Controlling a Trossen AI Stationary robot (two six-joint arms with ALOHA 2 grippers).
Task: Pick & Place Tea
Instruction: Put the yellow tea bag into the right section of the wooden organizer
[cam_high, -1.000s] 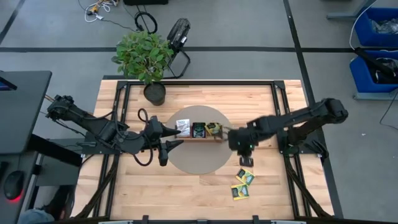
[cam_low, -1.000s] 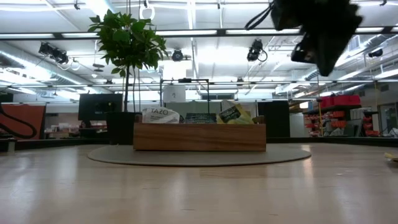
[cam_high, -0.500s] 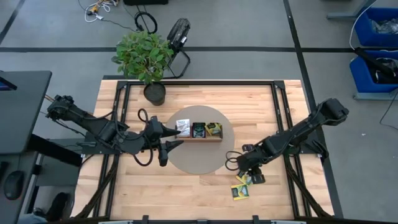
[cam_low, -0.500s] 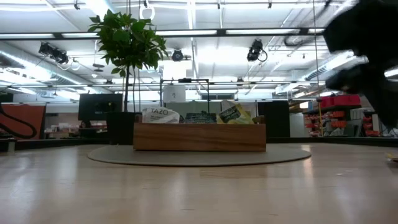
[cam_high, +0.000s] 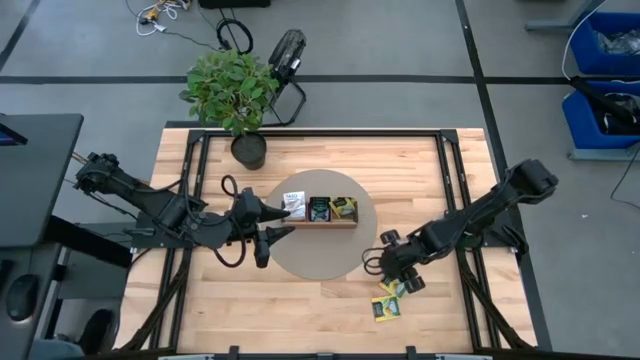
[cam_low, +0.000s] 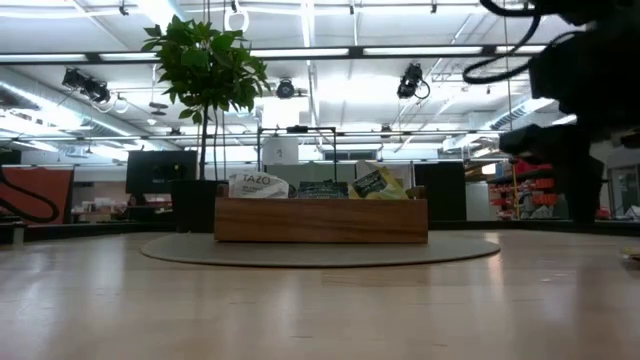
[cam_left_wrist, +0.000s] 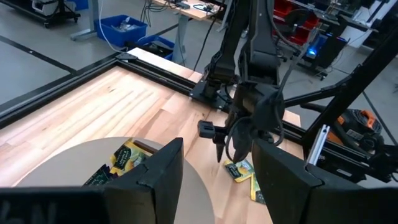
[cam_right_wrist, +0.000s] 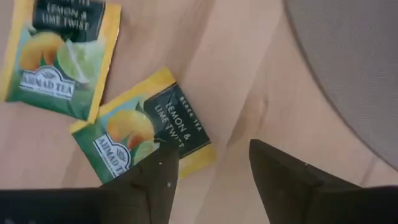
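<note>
Since the earlier frame the right gripper (cam_high: 392, 268) has swung from the tray (cam_high: 320, 210) down over the loose packets (cam_high: 390, 300), fingers spread and empty, so those remain unplaced while the left gripper (cam_high: 268, 232), also spread, waits by the mat (cam_high: 318, 255).

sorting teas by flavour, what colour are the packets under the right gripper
Yellow-green with a dark printed panel reading Lemon & Lime Twist; the tea packets show best in the right wrist view, under the right gripper.

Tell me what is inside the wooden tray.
The wooden tray holds tea packets: a white one, a dark one and a yellow-green one, one per compartment. Anything beneath them is hidden.
</note>
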